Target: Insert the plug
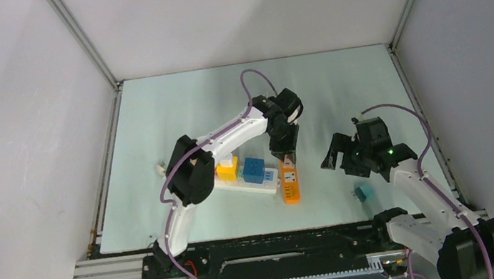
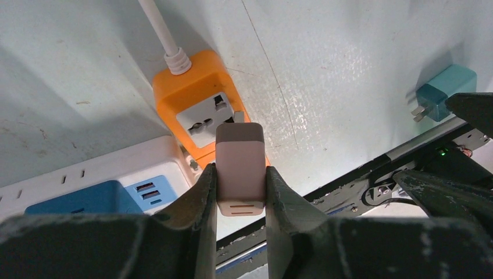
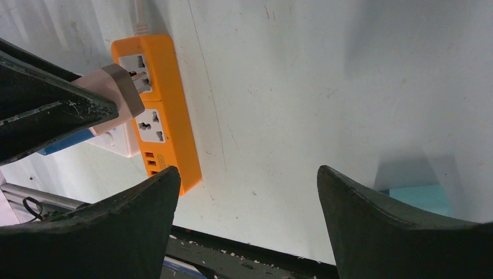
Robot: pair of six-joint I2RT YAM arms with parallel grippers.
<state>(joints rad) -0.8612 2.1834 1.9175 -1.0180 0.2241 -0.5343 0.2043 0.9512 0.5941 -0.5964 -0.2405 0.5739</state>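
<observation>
**A:** Where is the plug now?

**B:** The pale pink plug (image 2: 239, 165) is in the middle of the left wrist view. The left jaws pinch it on its two sides. It is over the orange power strip (image 2: 192, 87), just below the socket that is next to the white cable (image 2: 160, 32).

**A:** Are the prongs already inside?

**B:** In the upper left of the right wrist view the prongs (image 3: 138, 77) reach the face of the strip. I cannot tell if they are in a socket.

**A:** And the right jaws?

**B:** They are spread wide, above the bench (image 3: 290, 87). A teal plug (image 1: 363, 192) lies at the lower right of the top view, near the right arm.

**A:** What else is there?

**B:** A white power strip (image 1: 254, 185) lies just beside the orange one, on its left. A yellow block (image 1: 228, 169) and a blue block (image 1: 254, 170) sit on it.
</observation>
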